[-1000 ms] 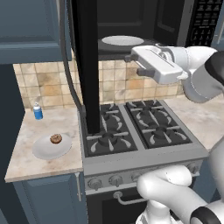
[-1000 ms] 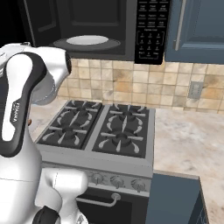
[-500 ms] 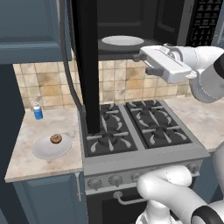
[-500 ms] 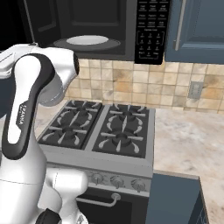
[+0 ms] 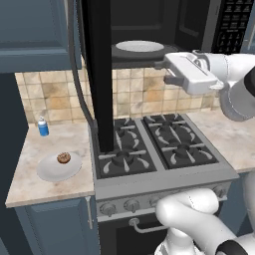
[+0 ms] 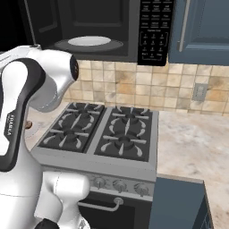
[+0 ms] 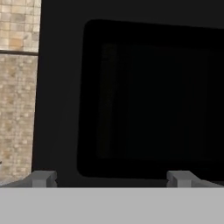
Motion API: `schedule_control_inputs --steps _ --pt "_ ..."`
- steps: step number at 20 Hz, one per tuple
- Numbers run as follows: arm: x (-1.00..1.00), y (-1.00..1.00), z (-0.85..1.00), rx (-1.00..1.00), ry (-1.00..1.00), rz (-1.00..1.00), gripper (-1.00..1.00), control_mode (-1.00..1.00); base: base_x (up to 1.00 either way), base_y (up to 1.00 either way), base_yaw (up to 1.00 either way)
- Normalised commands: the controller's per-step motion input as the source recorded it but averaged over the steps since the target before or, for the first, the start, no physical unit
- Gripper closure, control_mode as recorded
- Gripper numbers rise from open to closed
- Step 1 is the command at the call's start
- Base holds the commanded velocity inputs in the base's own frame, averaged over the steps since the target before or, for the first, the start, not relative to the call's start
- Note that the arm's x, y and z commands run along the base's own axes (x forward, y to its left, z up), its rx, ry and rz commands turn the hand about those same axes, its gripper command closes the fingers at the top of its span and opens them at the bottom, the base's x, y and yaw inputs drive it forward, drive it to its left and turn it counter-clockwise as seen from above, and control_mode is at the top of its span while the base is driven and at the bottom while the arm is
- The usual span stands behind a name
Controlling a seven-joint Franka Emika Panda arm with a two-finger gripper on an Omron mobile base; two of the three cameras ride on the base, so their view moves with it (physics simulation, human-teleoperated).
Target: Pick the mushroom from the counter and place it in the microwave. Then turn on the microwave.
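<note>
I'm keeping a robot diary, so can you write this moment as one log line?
hand: open, empty, by microwave | door: open | mushroom: on plate, counter

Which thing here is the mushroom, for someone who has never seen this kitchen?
Find the counter left of the stove. On it lies a white plate, and the mushroom is the small brown lump on that plate, unlike the upright blue bottle by the wall.

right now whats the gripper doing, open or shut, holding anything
gripper: open, jaws wide apart, holding nothing, facing the inside of the open microwave door
</note>
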Motion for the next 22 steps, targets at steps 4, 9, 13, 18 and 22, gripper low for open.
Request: schedule_control_inputs --steps 4,9,13,18,22 --pt "0.00 -0.07 0.00 -0.01 0.00 -0.16 -1.00 -1.00 0.00 0.00 0.00" --pt "0.04 -0.16 0.00 0.00 0.00 -0.14 -1.00 -1.00 0.00 0.00 0.00" --pt "0.09 -0.14 0.00 0.00 0.00 -0.13 -1.00 -1.00 0.00 0.00 0.00" --pt "0.13 -0.17 0.00 0.00 0.00 -0.13 -1.00 -1.00 0.00 0.00 0.00" --pt "0.21 -0.18 0.00 0.00 0.02 -0.15 -1.00 -1.00 0.00 0.00 0.00"
